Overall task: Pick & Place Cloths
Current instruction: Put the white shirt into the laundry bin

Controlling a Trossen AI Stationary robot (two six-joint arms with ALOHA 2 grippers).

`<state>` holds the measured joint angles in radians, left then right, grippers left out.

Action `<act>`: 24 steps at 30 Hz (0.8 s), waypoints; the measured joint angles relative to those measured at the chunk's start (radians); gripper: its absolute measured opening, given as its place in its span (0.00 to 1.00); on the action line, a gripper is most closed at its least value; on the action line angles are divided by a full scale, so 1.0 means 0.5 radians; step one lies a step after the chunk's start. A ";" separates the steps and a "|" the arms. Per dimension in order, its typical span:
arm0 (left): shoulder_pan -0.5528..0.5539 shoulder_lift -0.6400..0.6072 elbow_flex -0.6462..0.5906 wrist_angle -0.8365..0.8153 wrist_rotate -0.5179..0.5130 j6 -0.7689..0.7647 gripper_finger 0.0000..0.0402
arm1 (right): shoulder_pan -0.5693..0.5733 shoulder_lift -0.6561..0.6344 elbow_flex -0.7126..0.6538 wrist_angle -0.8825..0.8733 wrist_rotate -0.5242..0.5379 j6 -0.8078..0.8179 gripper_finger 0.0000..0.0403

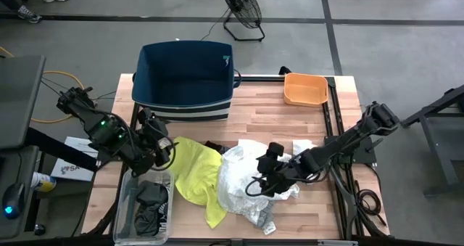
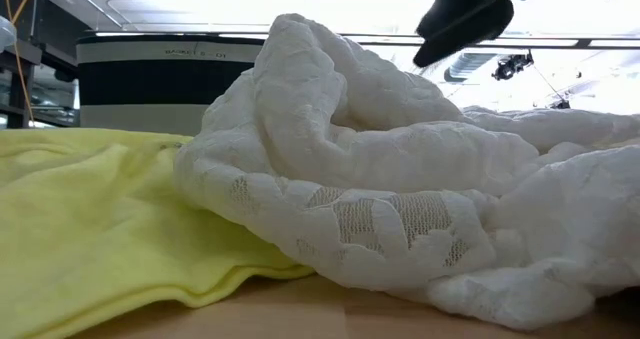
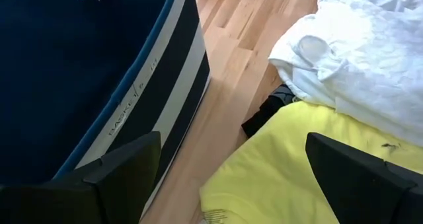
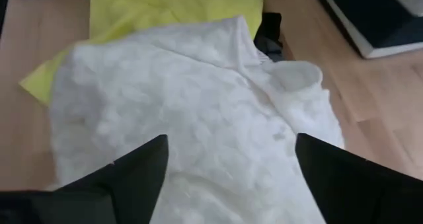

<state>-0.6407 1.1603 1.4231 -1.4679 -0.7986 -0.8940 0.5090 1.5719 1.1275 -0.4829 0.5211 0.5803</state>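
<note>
From above, the white garment (image 1: 243, 181) lies crumpled near the middle of the table (image 1: 268, 108), toward its front edge, overlapping the yellow garment (image 1: 196, 175) on its left. A dark piece (image 1: 212, 145) peeks out between them on the far side. The right gripper (image 1: 270, 175) hangs over the white garment, fingers spread wide, holding nothing. The left gripper (image 1: 161, 150) sits at the yellow garment's left edge, also wide open and empty. The blue bin (image 1: 185, 79) stands at the back left of the table, an orange tray (image 1: 304, 88) at the back right, and a clear box (image 1: 147, 206) of dark items at the front left corner.

At table height, the white garment (image 2: 400, 179) is heaped over the yellow garment (image 2: 100, 219), with the bin (image 2: 150, 79) behind.

The left wrist view shows that gripper's (image 3: 231, 178) spread fingers (image 3: 125, 164) above the yellow garment (image 3: 284, 164), bin (image 3: 79, 72) beside, white garment (image 3: 357, 59) and dark piece (image 3: 268, 115) beyond.

The right wrist view shows that gripper (image 4: 231, 178) open over the white garment (image 4: 192, 112), with yellow garment (image 4: 165, 6) and dark piece (image 4: 268, 29) past it.
</note>
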 joint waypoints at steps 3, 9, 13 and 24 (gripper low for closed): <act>-0.001 0.000 0.000 0.000 0.001 0.000 0.92 | -0.022 0.066 0.000 0.041 0.000 0.039 0.91; -0.001 0.000 0.000 0.000 0.004 0.000 0.92 | -0.089 0.212 0.000 0.174 -0.152 0.027 0.97; -0.001 0.000 0.000 0.000 0.007 0.000 0.92 | -0.131 0.309 0.001 0.272 -0.278 0.003 0.97; -0.001 0.000 -0.001 0.000 0.010 0.000 0.92 | -0.314 0.520 0.002 0.296 -0.381 0.067 0.97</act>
<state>-0.6411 1.1603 1.4227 -1.4677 -0.7939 -0.8940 0.3522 1.8321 1.1282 -0.3347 0.3304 0.6138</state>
